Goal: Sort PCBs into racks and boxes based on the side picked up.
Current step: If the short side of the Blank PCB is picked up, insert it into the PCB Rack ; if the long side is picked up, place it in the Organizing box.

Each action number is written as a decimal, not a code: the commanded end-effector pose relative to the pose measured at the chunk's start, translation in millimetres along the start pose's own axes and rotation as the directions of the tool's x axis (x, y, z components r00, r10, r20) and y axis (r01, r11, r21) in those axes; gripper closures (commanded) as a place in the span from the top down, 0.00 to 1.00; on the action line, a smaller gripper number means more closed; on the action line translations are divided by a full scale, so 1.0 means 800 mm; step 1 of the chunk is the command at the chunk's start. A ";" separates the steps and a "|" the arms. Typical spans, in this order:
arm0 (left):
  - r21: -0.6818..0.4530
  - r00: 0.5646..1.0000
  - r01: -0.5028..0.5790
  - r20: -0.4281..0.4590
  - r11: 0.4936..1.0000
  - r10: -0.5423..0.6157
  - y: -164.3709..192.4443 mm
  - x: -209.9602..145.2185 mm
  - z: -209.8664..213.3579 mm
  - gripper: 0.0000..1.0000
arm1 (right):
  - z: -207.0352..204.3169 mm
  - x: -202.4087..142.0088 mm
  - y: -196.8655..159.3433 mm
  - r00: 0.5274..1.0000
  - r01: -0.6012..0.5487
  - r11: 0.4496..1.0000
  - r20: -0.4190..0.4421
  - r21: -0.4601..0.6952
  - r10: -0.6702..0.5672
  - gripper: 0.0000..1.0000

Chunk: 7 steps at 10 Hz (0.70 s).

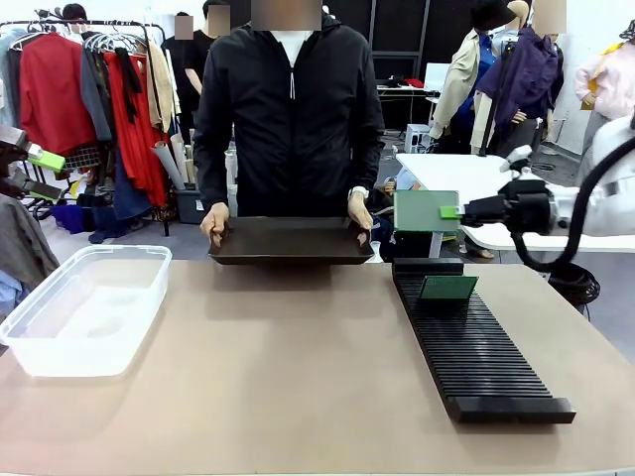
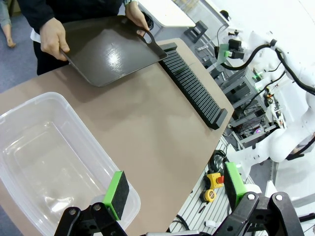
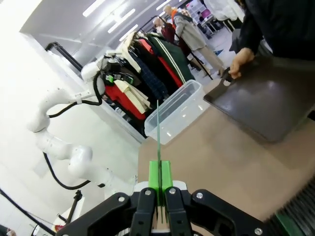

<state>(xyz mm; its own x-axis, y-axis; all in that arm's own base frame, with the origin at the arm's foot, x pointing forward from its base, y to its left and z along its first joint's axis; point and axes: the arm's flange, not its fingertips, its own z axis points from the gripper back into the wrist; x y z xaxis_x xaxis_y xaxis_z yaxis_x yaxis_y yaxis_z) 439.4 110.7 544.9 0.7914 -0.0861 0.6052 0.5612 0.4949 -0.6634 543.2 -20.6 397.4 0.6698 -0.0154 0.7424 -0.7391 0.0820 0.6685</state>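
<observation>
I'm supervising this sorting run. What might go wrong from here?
The right gripper pinches the held PCB by one edge only, so it may tilt or slip. Lowered off-line, it may miss a narrow slot of the rack or knock the racked PCB. The person's hand on the tray is close by.

**A workroom lined with hanging clothes**

The tan table stands on a grey floor. Behind it to the left, a clothes rail carries red, grey and beige garments on hangers. A white table sits off to the right, and dark cabinets line the back. In the right wrist view, long strip lights cross a pale ceiling above a bright white wall.
</observation>
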 end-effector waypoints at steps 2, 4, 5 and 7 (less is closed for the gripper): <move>-0.007 1.000 0.003 0.005 1.000 -0.003 -0.004 0.000 0.000 1.00 | 0.043 -0.038 0.023 0.998 -0.061 0.998 0.011 -0.027 0.061 0.00; -0.007 1.000 0.003 0.005 1.000 -0.003 -0.004 0.000 0.000 1.00 | 0.067 -0.061 0.013 0.996 -0.083 0.996 -0.018 -0.040 0.083 0.00; -0.007 1.000 0.003 0.005 1.000 -0.003 -0.004 0.000 0.000 1.00 | 0.075 -0.074 0.008 0.994 -0.101 0.994 -0.044 -0.041 0.099 0.00; -0.007 1.000 0.003 0.005 1.000 -0.003 -0.004 0.000 0.000 1.00 | 0.084 -0.098 0.005 0.983 -0.171 0.985 -0.067 -0.037 0.168 0.00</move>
<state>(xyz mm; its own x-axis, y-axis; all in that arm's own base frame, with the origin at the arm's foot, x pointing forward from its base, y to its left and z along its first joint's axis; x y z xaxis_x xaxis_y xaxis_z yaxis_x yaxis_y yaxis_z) 439.5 110.7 545.1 0.7912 -0.0861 0.6054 0.5613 0.4951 -0.6632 492.1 -83.8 350.2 0.5852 0.0539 0.8091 -0.8070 0.1366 0.5746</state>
